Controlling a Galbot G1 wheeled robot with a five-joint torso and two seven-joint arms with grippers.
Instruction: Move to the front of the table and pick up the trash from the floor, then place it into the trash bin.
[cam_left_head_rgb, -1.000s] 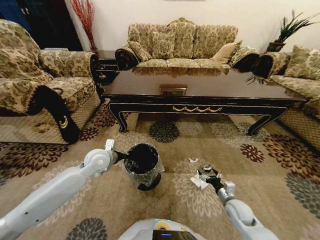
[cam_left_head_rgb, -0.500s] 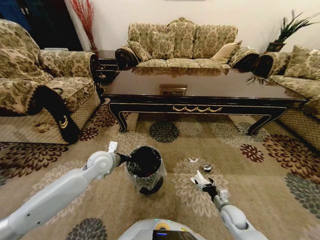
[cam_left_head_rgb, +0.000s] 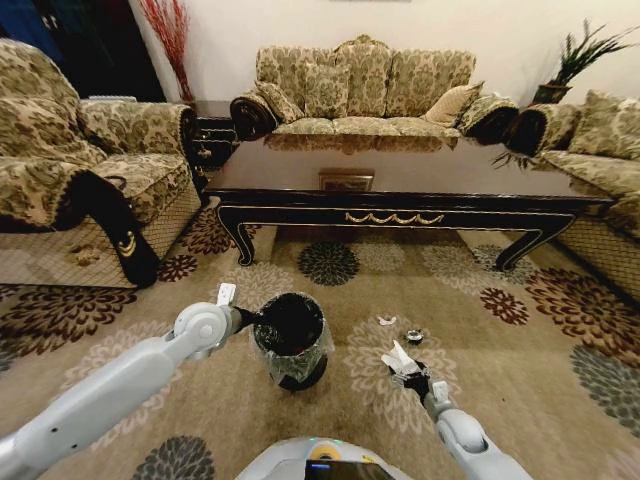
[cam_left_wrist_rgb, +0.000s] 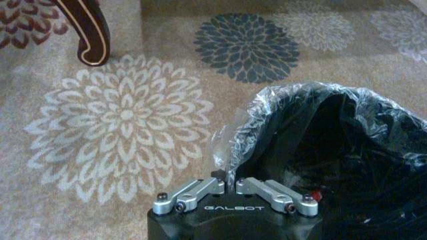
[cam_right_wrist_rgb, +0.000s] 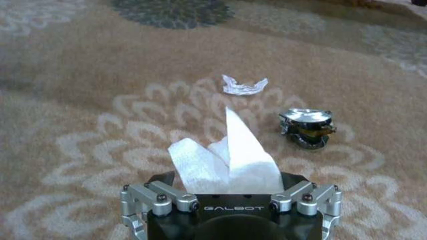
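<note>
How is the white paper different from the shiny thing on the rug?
The white paper is big, soft and folded, and lies on the rug between the right gripper's open fingers. The shiny thing is small, round, dark with a silvery top, and lies on the rug untouched. Both are litter near the bin, whose bag the left gripper pinches.

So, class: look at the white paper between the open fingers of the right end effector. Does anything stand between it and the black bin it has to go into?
Nothing visible does. The right end effector is open around the white paper, and bare carpet lies between it and the trash bin, whose rim the left end effector grips on the left side.
</note>
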